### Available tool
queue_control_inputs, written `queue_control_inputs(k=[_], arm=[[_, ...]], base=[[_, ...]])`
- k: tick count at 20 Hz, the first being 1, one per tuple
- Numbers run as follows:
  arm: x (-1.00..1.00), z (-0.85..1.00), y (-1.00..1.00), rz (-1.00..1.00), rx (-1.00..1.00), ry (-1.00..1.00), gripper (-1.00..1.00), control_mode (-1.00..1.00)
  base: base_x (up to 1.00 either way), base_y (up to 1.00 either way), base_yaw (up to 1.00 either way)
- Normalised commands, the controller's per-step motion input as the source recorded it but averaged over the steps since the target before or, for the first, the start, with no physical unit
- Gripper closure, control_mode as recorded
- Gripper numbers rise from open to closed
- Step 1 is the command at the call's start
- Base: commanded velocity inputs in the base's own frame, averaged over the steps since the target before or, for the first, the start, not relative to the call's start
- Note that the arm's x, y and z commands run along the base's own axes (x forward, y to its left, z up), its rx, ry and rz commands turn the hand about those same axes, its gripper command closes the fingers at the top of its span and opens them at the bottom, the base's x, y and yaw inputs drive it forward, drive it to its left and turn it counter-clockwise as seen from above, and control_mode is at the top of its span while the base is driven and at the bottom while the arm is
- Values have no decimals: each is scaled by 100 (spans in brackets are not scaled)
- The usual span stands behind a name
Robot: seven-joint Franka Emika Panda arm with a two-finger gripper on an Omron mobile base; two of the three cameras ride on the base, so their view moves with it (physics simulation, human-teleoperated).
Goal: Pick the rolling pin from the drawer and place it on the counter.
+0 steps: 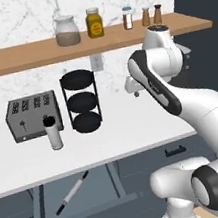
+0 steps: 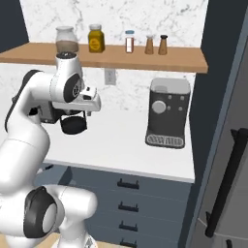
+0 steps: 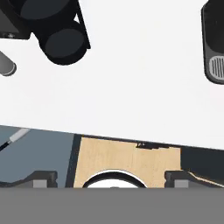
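The rolling pin (image 1: 72, 192) lies slantwise in the open drawer (image 1: 101, 183) below the counter's (image 1: 116, 137) front edge, pale in the middle with thin black handles. One end of the rolling pin (image 3: 14, 138) shows at the left edge of the hand view, inside the drawer (image 3: 43, 153). My gripper (image 1: 134, 91) hangs high over the counter (image 3: 131, 100), to the right of the drawer and well above it. Its fingertips (image 3: 43, 178) stand wide apart in the hand view, so the gripper (image 3: 112, 180) is open and holds nothing.
On the counter stand a toaster (image 1: 33, 115), an upright white cylinder with a black cap (image 1: 53, 133), a black three-tier rack (image 1: 81, 100) and a coffee machine (image 2: 167, 112). A wooden shelf (image 1: 30, 54) with jars runs above. Shut drawers (image 2: 135, 193) lie below right.
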Motion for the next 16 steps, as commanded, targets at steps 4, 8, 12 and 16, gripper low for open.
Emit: queue_control_inputs(k=[4,8,12,16], arm=[[0,0,0,0,0,0,-100,100],[0,0,0,0,0,0,-100,100],[0,0,0,0,0,0,-100,100],[0,0,0,0,0,0,-100,100]], base=[[5,-75,-4],[64,-2,0],[52,33,0],[5,10,0]])
